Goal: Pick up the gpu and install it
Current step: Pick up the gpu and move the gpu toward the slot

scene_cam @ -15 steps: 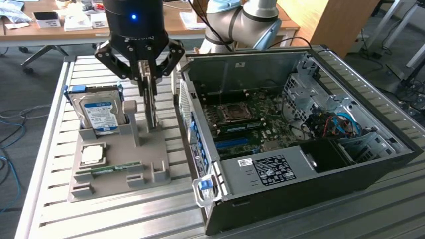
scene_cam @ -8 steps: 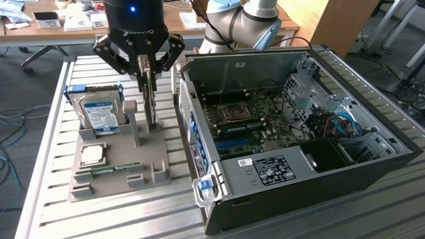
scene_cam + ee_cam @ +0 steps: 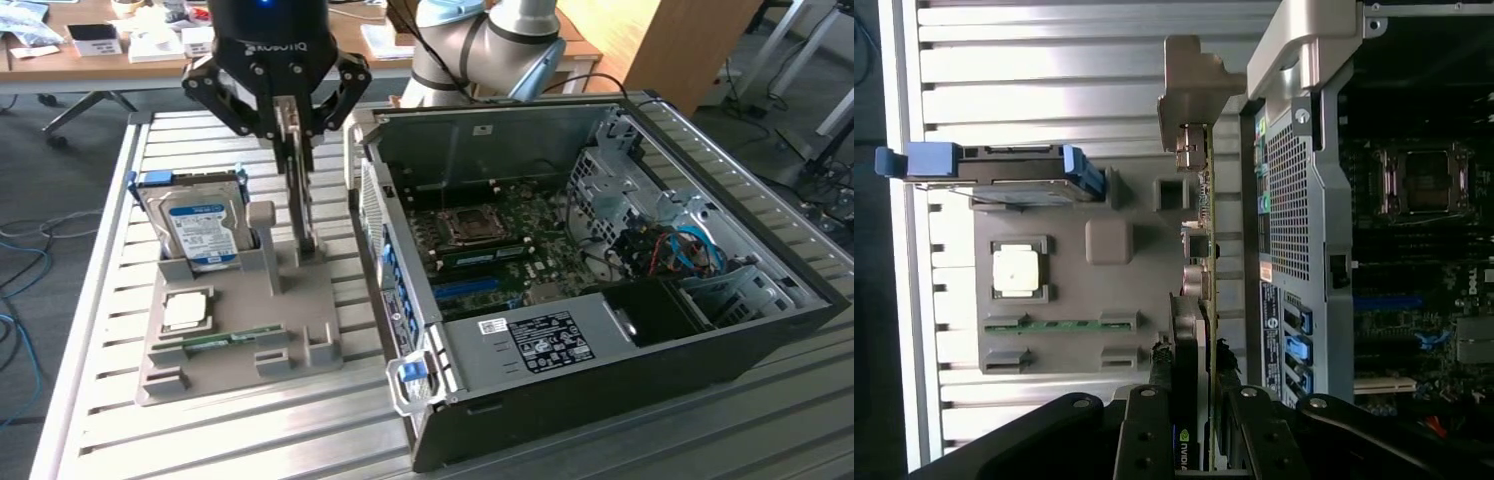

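The gpu is held on edge, upright, above the grey parts holder, its lower edge clear of the holder's surface. My gripper comes down from above and is shut on the card's upper part, one finger on each face. From the wrist, the gpu runs edge-on away from the gripper, with its black cooler between the fingers and its metal end bracket at the far end. The open computer case lies right beside it, at the exterior view's right, motherboard exposed.
On the holder sit a hard drive with a blue label, a processor chip and a narrow green memory stick. A grey post rises close to the card. Everything else rests on a slatted metal table. The robot arm's base is behind the case.
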Motion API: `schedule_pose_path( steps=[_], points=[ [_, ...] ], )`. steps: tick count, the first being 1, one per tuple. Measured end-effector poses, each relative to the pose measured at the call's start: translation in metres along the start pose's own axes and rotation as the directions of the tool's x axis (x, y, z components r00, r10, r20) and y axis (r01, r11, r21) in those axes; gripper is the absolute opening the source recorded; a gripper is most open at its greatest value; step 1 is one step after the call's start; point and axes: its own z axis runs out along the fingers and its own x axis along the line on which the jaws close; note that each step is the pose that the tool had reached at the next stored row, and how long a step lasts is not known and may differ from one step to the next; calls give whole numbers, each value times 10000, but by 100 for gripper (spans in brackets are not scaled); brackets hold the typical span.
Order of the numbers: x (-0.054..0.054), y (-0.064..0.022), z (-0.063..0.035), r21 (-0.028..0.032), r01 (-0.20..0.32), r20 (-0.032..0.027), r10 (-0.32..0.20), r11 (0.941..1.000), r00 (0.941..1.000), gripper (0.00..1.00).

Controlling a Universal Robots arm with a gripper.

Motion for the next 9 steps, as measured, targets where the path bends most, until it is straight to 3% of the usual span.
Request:
schedule_pose_path(
  steps=[9],
  points=[
    [-3, 6, -110, -23, 32, -3, -32, 10000, 10000, 27]
  ],
)
